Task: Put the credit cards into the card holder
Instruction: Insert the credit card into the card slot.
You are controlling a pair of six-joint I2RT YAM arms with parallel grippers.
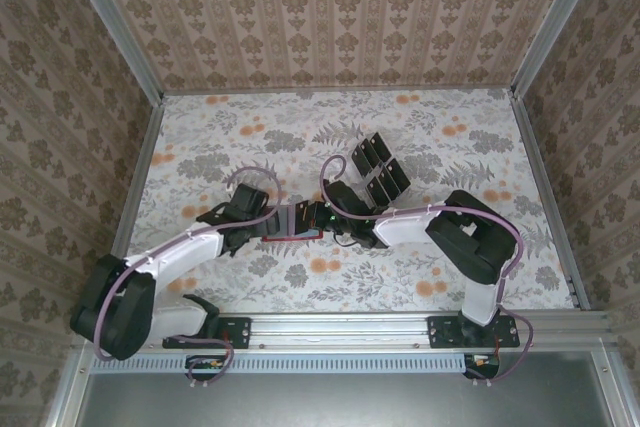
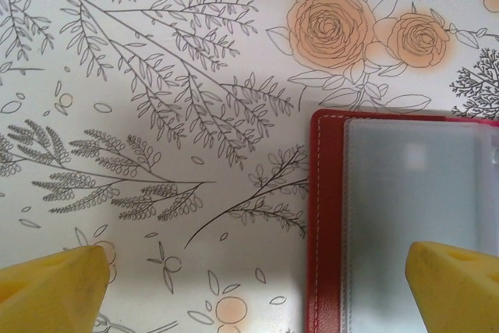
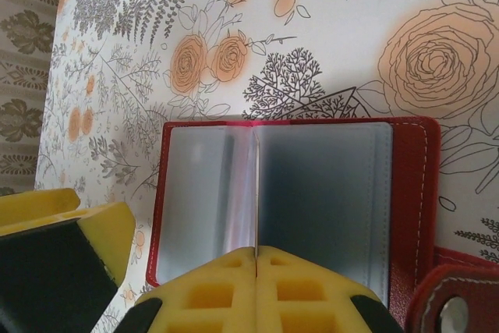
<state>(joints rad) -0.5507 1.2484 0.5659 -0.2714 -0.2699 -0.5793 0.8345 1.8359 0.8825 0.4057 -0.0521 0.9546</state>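
Bright even light, soft shadows; faint sheen on card holder [image 3: 327, 193]; wrist-cam fg blurry

A flower-printed table surface [image 1: 420, 277] is being enclosed on three sides by damask-papered walls [image 1: 330, 17]. Orange roses [image 2: 331, 29] and grey ferns [image 2: 117, 177] are being shown across it, and its near edge is being bordered by a metal rail [image 1: 340, 327].

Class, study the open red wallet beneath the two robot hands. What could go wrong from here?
1. The shut right hand hangs over the open card holder's clear sleeves; pressing may crease them or shove it away.
2. The open left hand straddles its edge; closing could snag the cover.
3. The credit cards stand apart, so the holder may flop shut before one arrives.
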